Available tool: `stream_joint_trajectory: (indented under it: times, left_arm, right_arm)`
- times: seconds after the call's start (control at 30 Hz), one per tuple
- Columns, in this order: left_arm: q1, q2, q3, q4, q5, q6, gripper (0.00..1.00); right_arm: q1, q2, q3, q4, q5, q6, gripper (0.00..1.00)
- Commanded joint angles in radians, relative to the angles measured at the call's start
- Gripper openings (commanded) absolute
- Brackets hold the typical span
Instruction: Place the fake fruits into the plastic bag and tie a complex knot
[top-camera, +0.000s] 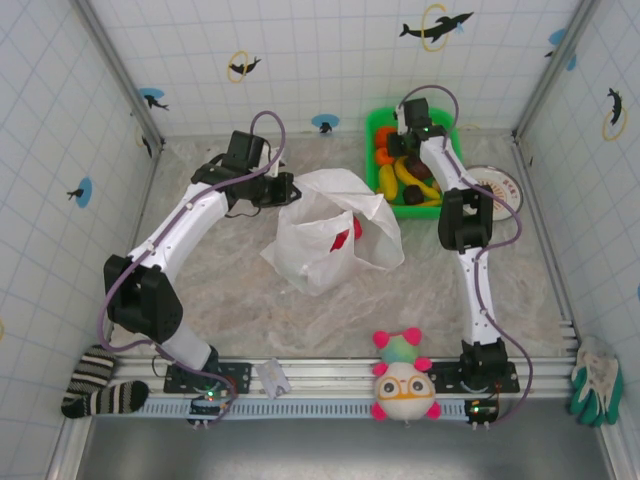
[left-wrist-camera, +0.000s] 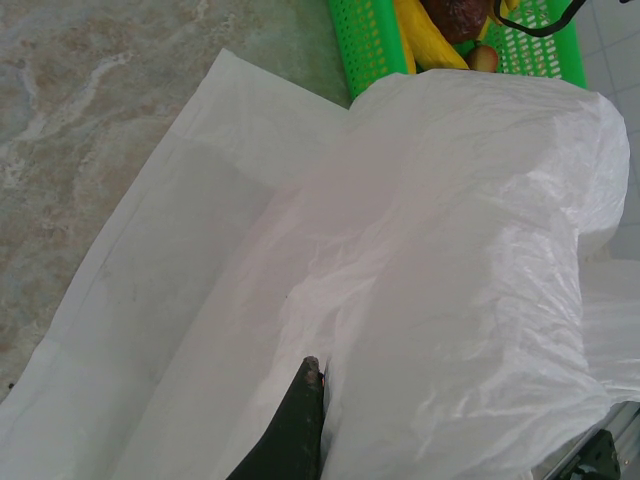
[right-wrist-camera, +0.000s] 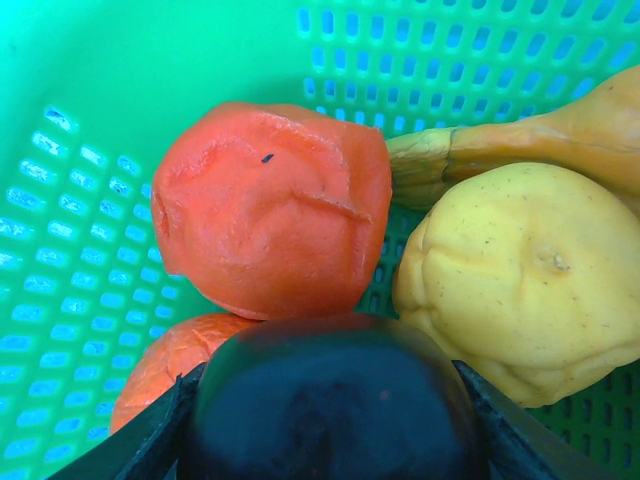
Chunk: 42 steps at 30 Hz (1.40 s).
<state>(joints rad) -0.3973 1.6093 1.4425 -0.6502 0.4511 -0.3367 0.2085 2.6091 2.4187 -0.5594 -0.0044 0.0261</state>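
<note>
The white plastic bag lies crumpled in the middle of the table, with something red showing through its film. My left gripper is shut on the bag's upper left edge. In the left wrist view, one dark finger presses into the white film. My right gripper reaches down into the green basket. There its fingers sit against both sides of a dark purple fruit. Just beyond lie an orange fruit, a second orange one and a lumpy yellow fruit.
A round pink-and-green plush toy rests on the front rail. A striped sock lies at the front left and a green glove at the front right. A round white object sits right of the basket. Tiled walls enclose the table.
</note>
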Motion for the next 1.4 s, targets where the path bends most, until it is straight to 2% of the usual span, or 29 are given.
stream_joint_trajectory:
  times: [0.0, 0.3, 0.7, 1.03, 1.37]
  left_arm:
    - [0.006, -0.009, 0.030, -0.025, -0.009, 0.016, 0.08]
    - [0.006, -0.007, 0.027, -0.008, 0.007, 0.013, 0.08]
    - [0.006, -0.001, 0.014, 0.028, 0.031, 0.010, 0.08]
    - [0.006, -0.009, -0.013, 0.060, 0.032, -0.013, 0.08]
    - [0.007, -0.021, -0.054, 0.090, 0.038, -0.036, 0.07]
  right_arm:
    - [-0.003, -0.115, -0.010, 0.012, 0.000, 0.009, 0.45]
    - [-0.001, -0.335, -0.222, 0.065, -0.004, 0.029, 0.44]
    - [0.022, -0.805, -0.848, 0.372, 0.010, 0.117, 0.44]
    - [0.036, -1.166, -1.176, 0.431, 0.032, 0.143, 0.44]
    - [0.076, -1.564, -1.452, 0.412, -0.049, 0.212, 0.44]
